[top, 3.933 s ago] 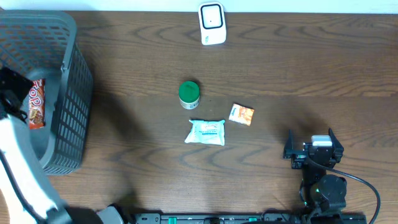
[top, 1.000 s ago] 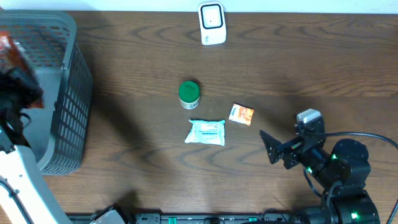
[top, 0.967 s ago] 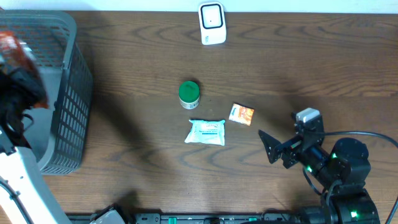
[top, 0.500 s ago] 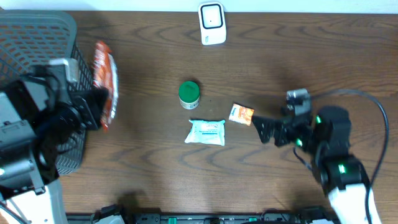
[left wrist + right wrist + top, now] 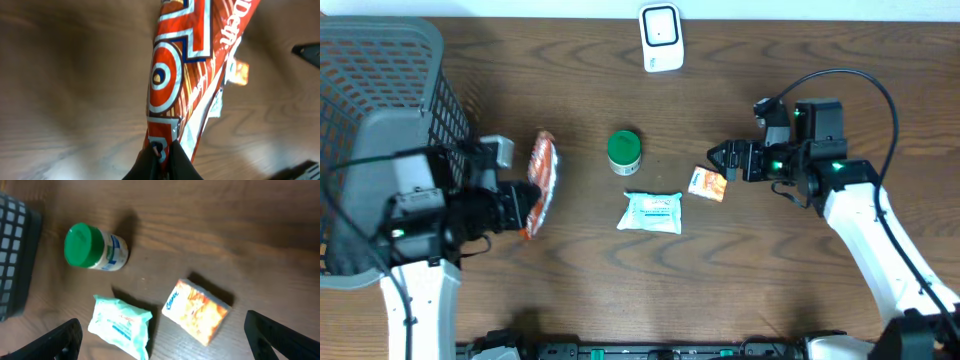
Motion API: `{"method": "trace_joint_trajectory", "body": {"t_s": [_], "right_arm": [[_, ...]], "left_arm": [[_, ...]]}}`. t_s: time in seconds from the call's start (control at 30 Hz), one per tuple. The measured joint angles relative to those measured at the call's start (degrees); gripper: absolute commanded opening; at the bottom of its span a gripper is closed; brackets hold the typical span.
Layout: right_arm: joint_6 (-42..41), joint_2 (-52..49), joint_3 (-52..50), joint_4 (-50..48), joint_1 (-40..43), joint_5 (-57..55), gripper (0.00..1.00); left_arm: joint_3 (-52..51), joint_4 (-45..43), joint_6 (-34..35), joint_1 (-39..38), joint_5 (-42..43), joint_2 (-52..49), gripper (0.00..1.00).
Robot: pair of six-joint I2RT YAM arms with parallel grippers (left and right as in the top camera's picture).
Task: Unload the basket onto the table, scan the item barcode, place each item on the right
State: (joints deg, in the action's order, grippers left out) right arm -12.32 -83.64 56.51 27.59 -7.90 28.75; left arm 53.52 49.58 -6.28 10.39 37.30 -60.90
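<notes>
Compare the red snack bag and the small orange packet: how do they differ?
The red snack bag is pinched in the shut left gripper; the small orange packet lies free on the table, by the open right gripper. The bag is longer and stands on edge; the packet lies flat. Both are printed wrappers.

Red-orange snack packet (image 5: 185,75), white-and-blue lettering on it. Green-lidded jar (image 5: 95,250); at its four o'clock, an orange-and-white box (image 5: 196,311).

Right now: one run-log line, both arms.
left gripper shut on snack bag | right gripper open beside orange packet | white scanner at far edge
</notes>
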Motion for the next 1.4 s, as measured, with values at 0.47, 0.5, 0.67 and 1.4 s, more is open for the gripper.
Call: {"method": "trace_joint_trajectory", "body": {"t_s": [0.47, 0.5, 0.67, 1.4], "right_arm": [[-23.06, -11.63, 18.49, 21.77, -11.39, -21.09, 0.99], [-23.98, -13.75, 20.31, 22.6, -11.47, -21.81, 0.99], [-26.67, -22.67, 22.88, 22.95, -11.56, -23.76, 0.99], [-26.38, -33.4, 22.95, 22.27, -11.67, -21.59, 0.76]], "left_arm": [[-9.18, -11.19, 0.52, -9.01, -7.02, -7.5, 0.08], [-9.2, -12.0, 0.52, -9.9, -7.63, -8.63, 0.07], [-9.2, -17.0, 0.98, -14.88, -9.31, -14.97, 0.07], [-9.2, -20.48, 6.54, -23.69, -22.32, -22.64, 0.98]]}}
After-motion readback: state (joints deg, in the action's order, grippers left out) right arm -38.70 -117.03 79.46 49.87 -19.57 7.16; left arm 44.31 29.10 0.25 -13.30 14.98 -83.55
